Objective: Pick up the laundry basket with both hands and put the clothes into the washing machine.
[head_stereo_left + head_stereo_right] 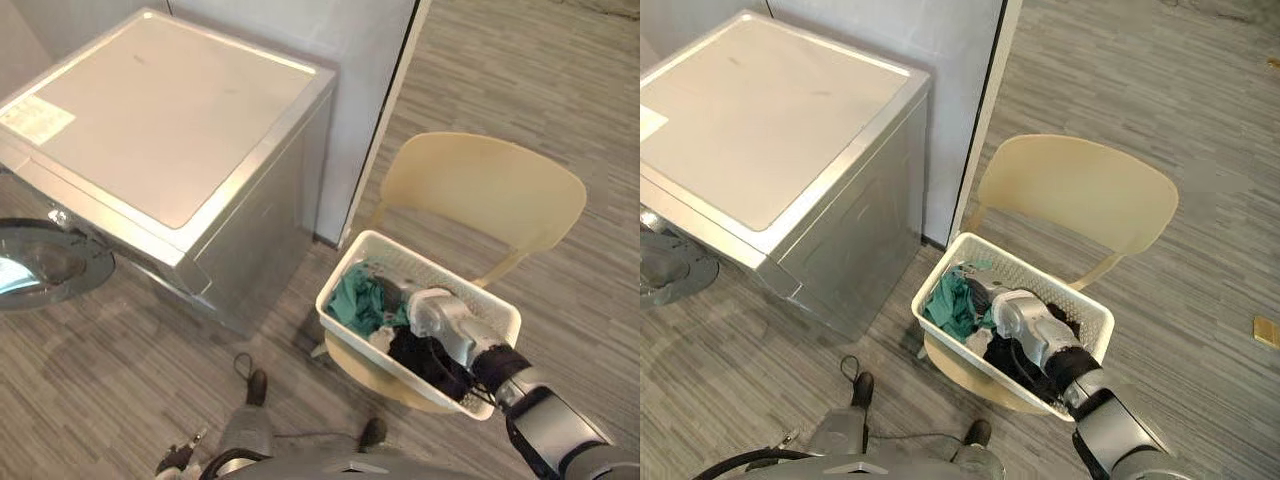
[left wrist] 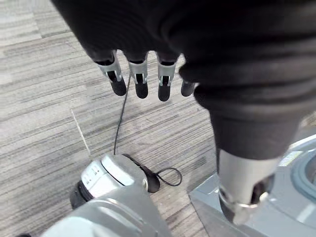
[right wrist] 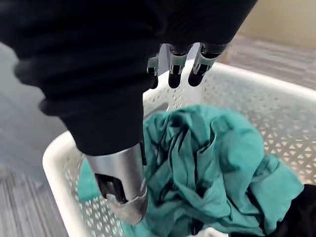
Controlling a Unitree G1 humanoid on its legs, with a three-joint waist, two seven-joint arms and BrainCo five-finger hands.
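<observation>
Currently the white laundry basket (image 1: 455, 280) sits on the seat of a cream chair (image 1: 480, 185), just to the right of the washing machine (image 1: 160, 110) and apart from it. Its perforated walls hold a crumpled teal garment (image 1: 360, 300) at the end nearer the machine, a black garment (image 1: 425, 360) at the end nearer the robot, and a small white piece (image 1: 978, 343) between them against the near wall.

The right robot hand (image 3: 123, 74) reaches into the basket from the lower right and hangs just above the teal garment. Its fingers (image 3: 174, 69) are nearly straight and point towards the far rim, its thumb (image 3: 121, 182) stands apart over the cloth, and it has hold of nothing. Whether the thumb's tip touches the fabric I cannot tell.

The left robot hand (image 2: 173, 44) hangs over the striped grey floor (image 1: 150, 380) close to the robot's leg. Its fingers (image 2: 140, 81) are loosely extended, its thumb (image 2: 244, 192) is out to the side, and it too grasps nothing.

The washing machine is silver with a flat pale top, and its round glass door (image 1: 45, 262) stands swung open on the front, at the left edge of the head views. Behind the machine stands a white wall panel (image 1: 360, 60)
</observation>
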